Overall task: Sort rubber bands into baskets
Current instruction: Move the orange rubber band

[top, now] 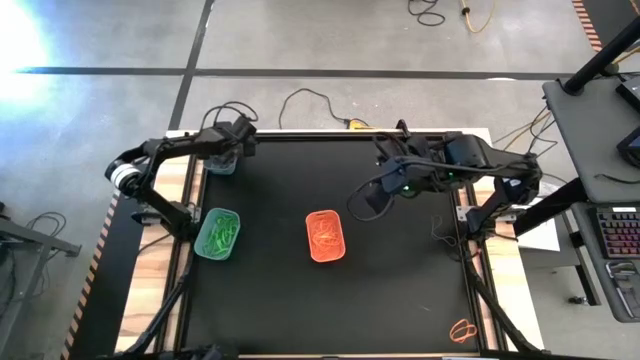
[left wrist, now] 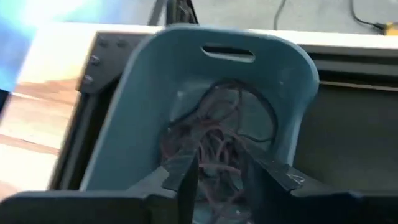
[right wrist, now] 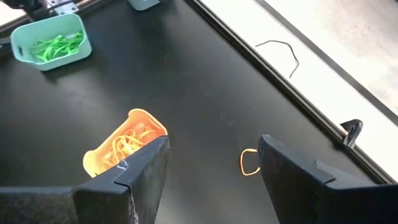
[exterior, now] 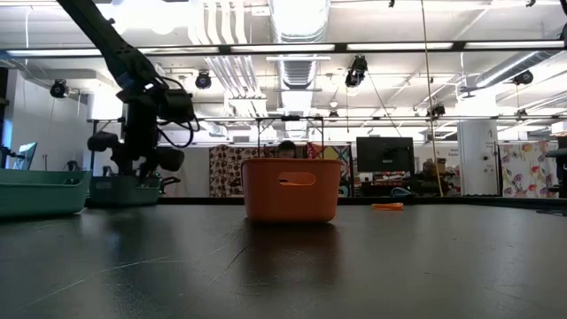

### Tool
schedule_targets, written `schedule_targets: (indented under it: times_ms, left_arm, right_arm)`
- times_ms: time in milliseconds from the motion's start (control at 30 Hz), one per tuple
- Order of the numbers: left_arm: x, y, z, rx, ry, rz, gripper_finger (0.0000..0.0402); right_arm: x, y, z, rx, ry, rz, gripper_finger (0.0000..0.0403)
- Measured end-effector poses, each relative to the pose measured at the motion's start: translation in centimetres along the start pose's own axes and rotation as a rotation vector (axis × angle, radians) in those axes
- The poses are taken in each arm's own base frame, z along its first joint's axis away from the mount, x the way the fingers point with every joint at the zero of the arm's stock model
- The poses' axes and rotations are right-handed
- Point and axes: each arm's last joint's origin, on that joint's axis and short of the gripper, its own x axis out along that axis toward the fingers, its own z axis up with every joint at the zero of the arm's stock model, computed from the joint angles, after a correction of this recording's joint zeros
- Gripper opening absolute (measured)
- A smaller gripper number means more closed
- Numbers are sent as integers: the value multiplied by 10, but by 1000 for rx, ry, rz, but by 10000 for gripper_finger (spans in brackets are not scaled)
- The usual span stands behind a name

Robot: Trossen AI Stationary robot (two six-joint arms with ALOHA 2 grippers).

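In the left wrist view you see dark brown elastic rubber bands inside the grey-teal plastic basket, left gripper parted slightly, empty; overhead hides them. Right gripper hovers open.

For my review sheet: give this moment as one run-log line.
left gripper: over grey-teal basket, fingers apart above brown rubber bands | right gripper: open, empty, near orange basket | orange band: loose on table

No legible text, labels, brands, numbers or signs anywhere.
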Motion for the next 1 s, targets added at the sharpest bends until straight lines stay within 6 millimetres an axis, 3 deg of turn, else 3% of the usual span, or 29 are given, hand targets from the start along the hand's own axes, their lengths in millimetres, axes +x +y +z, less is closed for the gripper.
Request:
schedule_targets:
  times_ms: [200, 433, 733, 833, 1000]
  left_arm:
    - [-14, 4, 6, 41, 40, -110, 118]
    - [-57, 13, 10, 97, -4, -298, 118]
    - [-123, 15, -9, 171, -137, -564, 117]
    - [-144, 8, -22, 206, -167, -672, 117]
    - [-177, -8, -54, 253, -166, -861, 116]
  right_arm:
    - [-6, 1, -3, -34, -8, 14, 233]
    - [0, 7, -11, -196, 22, 8, 233]
    - [46, 6, -28, -465, 149, -145, 233]
    - [66, 0, -33, -481, 174, -253, 233]
    - [104, -4, -52, -556, 307, -272, 233]
